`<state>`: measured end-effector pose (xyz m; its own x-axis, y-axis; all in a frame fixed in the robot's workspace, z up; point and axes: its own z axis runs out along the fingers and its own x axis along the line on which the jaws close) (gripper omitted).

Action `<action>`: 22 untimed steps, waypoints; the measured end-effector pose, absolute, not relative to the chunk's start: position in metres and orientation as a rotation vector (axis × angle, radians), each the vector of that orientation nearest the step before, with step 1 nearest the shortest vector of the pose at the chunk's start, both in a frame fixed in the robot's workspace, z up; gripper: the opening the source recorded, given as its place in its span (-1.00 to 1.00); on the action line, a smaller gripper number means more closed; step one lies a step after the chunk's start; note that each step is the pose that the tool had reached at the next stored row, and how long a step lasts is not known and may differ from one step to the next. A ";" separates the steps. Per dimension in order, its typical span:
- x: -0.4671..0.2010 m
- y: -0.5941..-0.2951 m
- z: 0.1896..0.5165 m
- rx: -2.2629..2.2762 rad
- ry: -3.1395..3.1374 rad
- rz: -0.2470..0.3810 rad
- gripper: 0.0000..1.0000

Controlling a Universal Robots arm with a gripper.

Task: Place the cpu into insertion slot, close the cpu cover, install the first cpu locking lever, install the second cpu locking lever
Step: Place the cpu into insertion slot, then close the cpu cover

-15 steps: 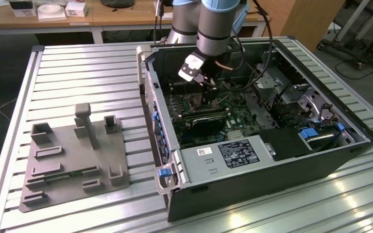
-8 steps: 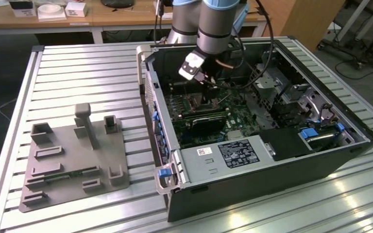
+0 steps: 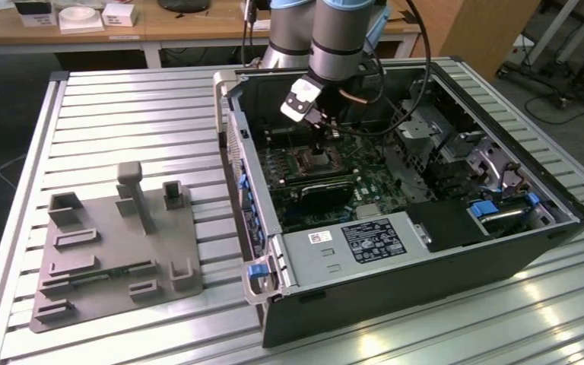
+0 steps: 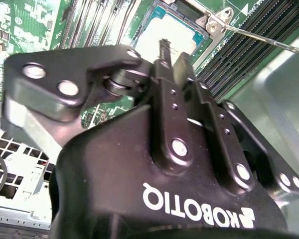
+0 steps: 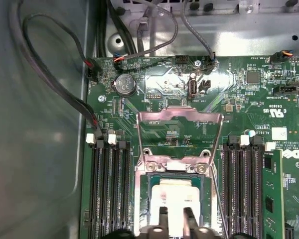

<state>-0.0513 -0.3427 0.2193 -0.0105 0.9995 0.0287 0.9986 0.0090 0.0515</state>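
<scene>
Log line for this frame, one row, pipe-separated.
step: cpu placement | end effector: low over cpu | cpu: lying within insertion slot | cpu cover: open, swung back | cover closing: not yet done

A computer case [image 3: 404,304] lies open on the slatted table [image 3: 119,99]. A fixture tray [image 3: 119,251] lies on the table beside it, on the exterior view's left. Behind the table stands a desk [image 3: 170,30]. Inside the case, the gripper [image 3: 318,150] hangs directly over the insertion slot [image 5: 142,209], which is set in the circuit board [image 5: 154,99]. A labelled box [image 3: 373,239] sits in the case in front of the board. In the first wrist view the cpu [image 5: 179,196] lies in the slot. The cpu cover [image 5: 179,118] is swung back off it, joined at the slot's far edge. Memory slots [image 5: 107,189] run along both flanks of the slot.
</scene>
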 end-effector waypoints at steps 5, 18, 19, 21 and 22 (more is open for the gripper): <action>-0.051 -0.343 0.221 2.199 2.220 0.090 -0.78; -0.051 -0.343 0.221 2.199 2.221 0.088 -0.80; -0.051 -0.343 0.221 2.199 2.221 0.088 -0.80; -0.051 -0.343 0.221 2.199 2.220 0.088 -0.80; -0.051 -0.343 0.221 2.199 2.221 0.088 -0.80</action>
